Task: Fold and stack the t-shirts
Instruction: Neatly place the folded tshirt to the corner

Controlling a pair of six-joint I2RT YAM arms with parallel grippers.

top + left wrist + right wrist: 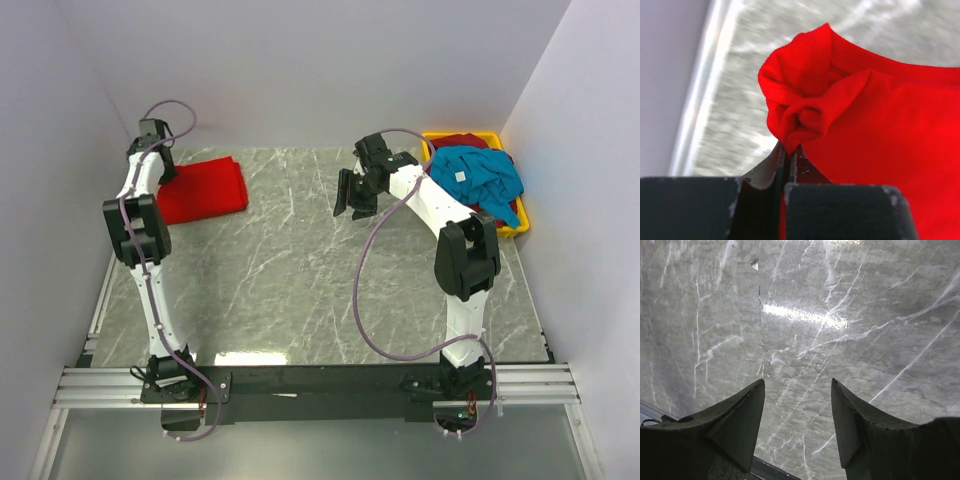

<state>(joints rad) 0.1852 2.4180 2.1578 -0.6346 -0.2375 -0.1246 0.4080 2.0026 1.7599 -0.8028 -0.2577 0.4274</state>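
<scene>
Where the soft red t-shirt (pixel 203 190) lies folded flat at the far left of the marbled grey bench (pixel 300 270), the outstretched left gripper (pixel 789 150) has its jaws clamped on a bunched corner. The right gripper (pixel 797 390) hovers over the bench, jaws apart. A yellow bin (pixel 512 230) holds a crumpled teal shirt (pixel 480 175) and a maroon shirt (pixel 462 141).

The red t-shirt (pixel 880 125) runs off the left wrist view's right and bottom edges; the marble table (pixel 735 75) behind it is blurred. The teal-blue t-shirt (pixel 480 178) hides most of a dark maroon t-shirt (pixel 462 141)
</scene>
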